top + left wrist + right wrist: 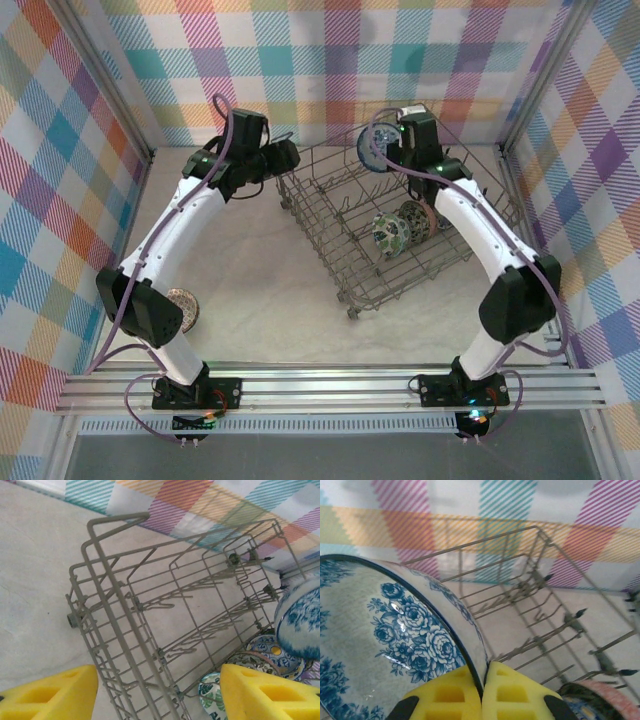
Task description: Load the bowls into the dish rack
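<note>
Over the far edge of the dish rack (pixel 318 243), the blue-white bowl (pixel 395 645) is held upright, pinched at its rim by the right tool (pixel 482 692), with empty tines below it, while the left tool (pixel 159 692) is spread beside the rack.

A pale, speckled tabletop (pixel 270 300) sits walled on three sides by pastel checked cloth (pixel 300 60), an aluminium rail (pixel 330 385) along its near edge.
</note>
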Motion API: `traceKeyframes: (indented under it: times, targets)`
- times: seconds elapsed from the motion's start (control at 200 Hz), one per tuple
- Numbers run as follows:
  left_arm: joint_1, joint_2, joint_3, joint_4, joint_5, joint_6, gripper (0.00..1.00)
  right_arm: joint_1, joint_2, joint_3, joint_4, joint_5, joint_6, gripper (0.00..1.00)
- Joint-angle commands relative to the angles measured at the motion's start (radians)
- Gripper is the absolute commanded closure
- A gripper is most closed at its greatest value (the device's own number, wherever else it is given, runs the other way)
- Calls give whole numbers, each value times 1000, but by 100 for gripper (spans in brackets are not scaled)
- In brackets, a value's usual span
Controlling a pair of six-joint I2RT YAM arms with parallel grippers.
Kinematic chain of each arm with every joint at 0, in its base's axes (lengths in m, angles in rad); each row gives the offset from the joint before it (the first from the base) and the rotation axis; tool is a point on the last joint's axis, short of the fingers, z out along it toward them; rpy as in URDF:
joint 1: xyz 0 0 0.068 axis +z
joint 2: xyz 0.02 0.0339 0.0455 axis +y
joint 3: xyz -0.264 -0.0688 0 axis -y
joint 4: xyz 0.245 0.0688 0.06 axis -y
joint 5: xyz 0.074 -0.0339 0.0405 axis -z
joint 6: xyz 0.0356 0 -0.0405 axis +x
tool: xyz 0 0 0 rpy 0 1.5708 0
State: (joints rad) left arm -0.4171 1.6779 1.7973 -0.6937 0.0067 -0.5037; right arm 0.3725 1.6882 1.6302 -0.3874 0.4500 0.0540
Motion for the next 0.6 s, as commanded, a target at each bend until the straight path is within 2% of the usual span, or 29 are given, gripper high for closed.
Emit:
traceKeyframes:
  times: [0.0, 0.155, 0.295, 0.595]
  targets:
    - [34, -37, -22, 36, 73, 11, 34, -26, 63, 92, 71, 158, -99, 100]
    - [93, -42, -48, 59, 117, 43, 34, -46, 192, 212, 48, 234, -143, 100]
    - [120, -51, -75, 72, 152, 65, 34, -49, 286, 290, 67, 334, -257, 100]
    - [155, -73, -116, 102, 113, 113, 33, -88, 438, 413, 158, 425, -435, 100]
